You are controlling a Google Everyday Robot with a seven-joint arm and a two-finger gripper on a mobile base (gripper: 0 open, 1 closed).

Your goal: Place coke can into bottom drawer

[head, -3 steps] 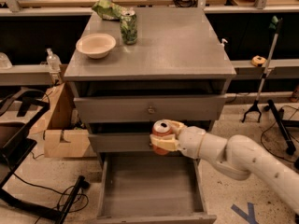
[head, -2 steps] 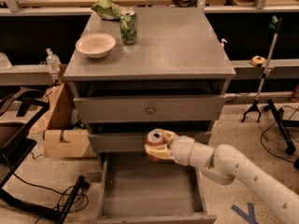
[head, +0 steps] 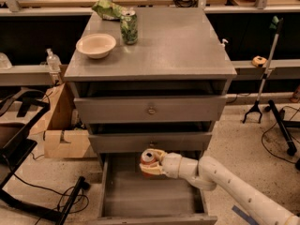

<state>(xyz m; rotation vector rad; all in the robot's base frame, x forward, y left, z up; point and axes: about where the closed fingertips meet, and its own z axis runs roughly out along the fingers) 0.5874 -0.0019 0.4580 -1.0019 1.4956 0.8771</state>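
The coke can [head: 149, 159], red with a silver top, is held upright in my gripper [head: 152, 163], which is shut on it. My white arm reaches in from the lower right. The can hangs above the back part of the bottom drawer [head: 150, 198], which is pulled out and shows a plain grey floor. The can is just below the front of the middle drawer [head: 151, 141].
On the cabinet top [head: 178, 46] stand a green patterned can [head: 129, 26], a white bowl [head: 96, 45] and a green bag [head: 108, 8]. A cardboard box [head: 63, 130] stands left of the cabinet, black chair legs [head: 28, 172] at the far left, and a grabber tool [head: 265, 74] at the right.
My gripper has carried the can to the left and lower, from in front of the middle drawer to above the bottom drawer's middle.
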